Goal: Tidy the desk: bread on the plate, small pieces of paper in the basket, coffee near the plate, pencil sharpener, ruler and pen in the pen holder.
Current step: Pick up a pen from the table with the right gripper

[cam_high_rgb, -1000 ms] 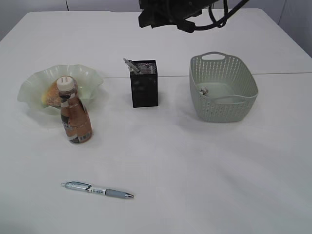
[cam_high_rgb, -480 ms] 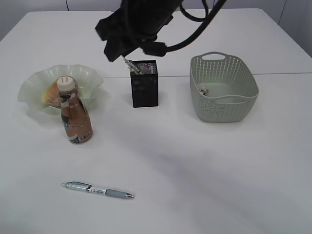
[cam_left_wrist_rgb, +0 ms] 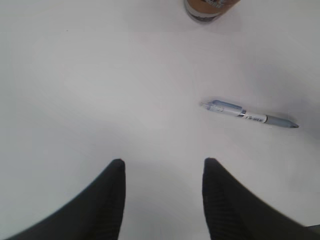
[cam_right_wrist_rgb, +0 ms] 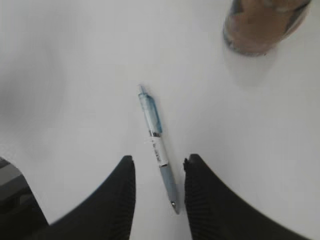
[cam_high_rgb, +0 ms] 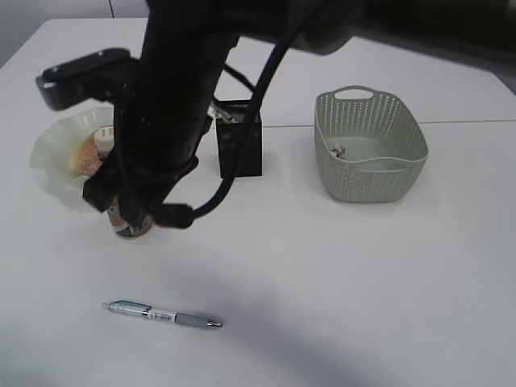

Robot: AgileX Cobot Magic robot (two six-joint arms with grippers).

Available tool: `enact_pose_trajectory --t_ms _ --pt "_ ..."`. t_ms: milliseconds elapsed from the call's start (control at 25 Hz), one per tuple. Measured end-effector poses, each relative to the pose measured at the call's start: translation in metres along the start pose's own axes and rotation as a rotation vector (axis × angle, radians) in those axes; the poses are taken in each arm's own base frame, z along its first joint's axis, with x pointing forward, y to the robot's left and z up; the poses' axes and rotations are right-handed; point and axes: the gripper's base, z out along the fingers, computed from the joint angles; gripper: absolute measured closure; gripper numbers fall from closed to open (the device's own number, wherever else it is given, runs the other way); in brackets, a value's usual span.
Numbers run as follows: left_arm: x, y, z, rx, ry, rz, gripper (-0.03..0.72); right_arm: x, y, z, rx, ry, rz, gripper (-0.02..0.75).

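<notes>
One pen [cam_high_rgb: 161, 314] laid flat near the bench's [cam_high_rgb: 363, 282] front edge, right fingers [cam_right_wrist_rgb: 125, 185] spread apart over it, left fingers [cam_left_wrist_rgb: 117, 185] released, nothing grasped.

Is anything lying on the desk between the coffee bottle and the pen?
No. In the left wrist view, only bare desk separates the coffee bottle from the pen.
</notes>
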Motion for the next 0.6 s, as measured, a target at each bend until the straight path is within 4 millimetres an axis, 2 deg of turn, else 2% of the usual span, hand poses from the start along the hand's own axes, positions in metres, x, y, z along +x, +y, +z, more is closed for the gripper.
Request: enact_pose_trajectory --t_ms 120,240,600 --pt "0.000 0.002 0.000 -0.024 0.002 0.016 0.318 0.000 0.016 0.025 -0.022 0.063 -0.030 0.474" --pt "0.001 0.004 0.000 -0.041 0.007 0.028 0.318 0.002 0.024 0.048 -0.037 0.113 -0.044 0.464" --pt "0.001 0.004 0.000 -0.047 0.014 0.033 0.318 0.011 0.019 0.084 -0.028 0.199 -0.049 0.457"
